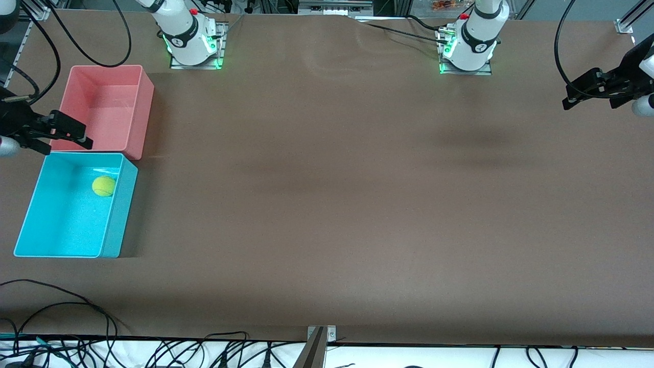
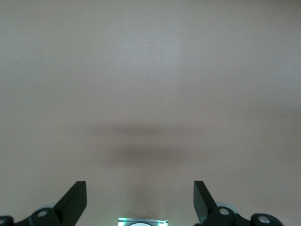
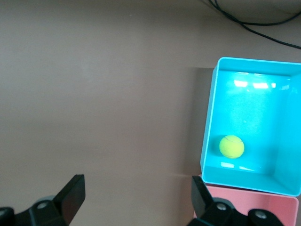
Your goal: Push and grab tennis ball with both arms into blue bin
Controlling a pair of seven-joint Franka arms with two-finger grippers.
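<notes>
Tennis ball point(image 1: 103, 186) lies inside the blue bin point(image 1: 30, 204), on its floor close to the wall that faces the pink bin point(image 1: 145, 110). Task judged complete; no further grasp seems needed.

Right gripper point(image 1: 71, 134) hangs released and empty over the pink bin's edge, just beside the blue bin; the ball sits below it and slightly nearer the front camera. Right arm is clearly the closer of the 2. Left gripper point(image 1: 575, 97) hangs released and empty over bare counter point(image 1: 357, 204) at the left arm's end, waiting.

Ball: fuzzy yellow-green, round, faint curved seam, no long axis, resting free.
</notes>
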